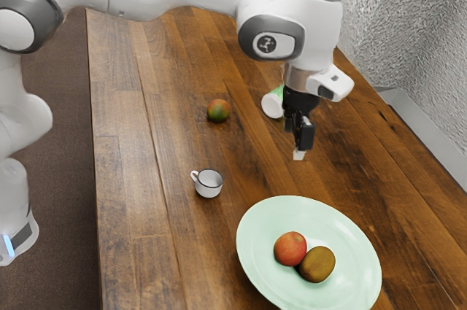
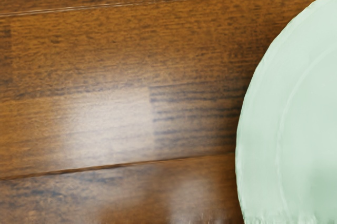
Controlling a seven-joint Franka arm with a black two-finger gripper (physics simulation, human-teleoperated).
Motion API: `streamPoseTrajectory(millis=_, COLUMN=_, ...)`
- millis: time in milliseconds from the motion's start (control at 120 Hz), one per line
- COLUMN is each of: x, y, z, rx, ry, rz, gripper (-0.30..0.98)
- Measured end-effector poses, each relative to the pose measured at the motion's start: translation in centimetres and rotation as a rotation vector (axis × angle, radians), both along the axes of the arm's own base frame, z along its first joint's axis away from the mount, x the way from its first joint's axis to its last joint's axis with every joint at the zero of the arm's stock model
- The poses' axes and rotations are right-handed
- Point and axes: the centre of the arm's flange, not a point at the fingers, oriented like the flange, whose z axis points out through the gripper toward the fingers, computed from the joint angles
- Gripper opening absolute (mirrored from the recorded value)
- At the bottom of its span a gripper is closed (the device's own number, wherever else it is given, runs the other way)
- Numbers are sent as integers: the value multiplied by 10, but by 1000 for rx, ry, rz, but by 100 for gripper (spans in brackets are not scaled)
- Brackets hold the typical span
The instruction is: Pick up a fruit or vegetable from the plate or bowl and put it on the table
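Desk (image 1: 131, 215) bears plate (image 1: 354, 252); above desk hangs end effector (image 1: 300, 149), can't tell how open or if holding. Brown fruit (image 1: 318, 265) & red fruit (image 1: 290, 248) crowd together on plate, so gripping one might shove other b/c gap's prob. tight.

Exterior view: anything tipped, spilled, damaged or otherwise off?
One thing: the green-and-white container, toward the exterior view's right from the lone fruit, looks tipped over, its round white end facing sideways. I see no spill. Mug upright, plate flat.
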Motion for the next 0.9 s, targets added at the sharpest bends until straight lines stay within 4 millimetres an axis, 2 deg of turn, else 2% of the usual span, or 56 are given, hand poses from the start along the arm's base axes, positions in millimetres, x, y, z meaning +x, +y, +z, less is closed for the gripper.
streamPoseTrajectory(millis=42, x=-11, y=-37, z=-2, rx=-2, ry=0, rz=-70, gripper=68)
streamPoseTrajectory(millis=83, x=-18, y=-60, z=-3, rx=-3, ry=-2, rz=-117, gripper=68)
streamPoseTrajectory(millis=125, x=-22, y=-70, z=-2, rx=-5, ry=-5, rz=-139, gripper=68)
streamPoseTrajectory(millis=167, x=-21, y=-67, z=-1, rx=-7, ry=-9, rz=-139, gripper=68)
streamPoseTrajectory(millis=275, x=-14, y=-26, z=12, rx=-29, ry=-27, rz=-88, gripper=69)
streamPoseTrajectory(millis=467, x=3, y=59, z=6, rx=-29, ry=-22, rz=44, gripper=69)
streamPoseTrajectory(millis=567, x=3, y=101, z=19, rx=-42, ry=-44, rz=107, gripper=69)
streamPoseTrajectory(millis=617, x=2, y=117, z=20, rx=-43, ry=-48, rz=131, gripper=69)
streamPoseTrajectory(millis=667, x=2, y=123, z=20, rx=-43, ry=-48, rz=139, gripper=69)
streamPoseTrajectory(millis=717, x=1, y=119, z=13, rx=-42, ry=-37, rz=128, gripper=69)
streamPoseTrajectory(millis=775, x=-2, y=98, z=8, rx=-42, ry=-32, rz=89, gripper=69)
streamPoseTrajectory(millis=825, x=-7, y=68, z=6, rx=-45, ry=-32, rz=33, gripper=69)
streamPoseTrajectory(millis=900, x=-19, y=12, z=4, rx=-49, ry=-32, rz=-71, gripper=69)
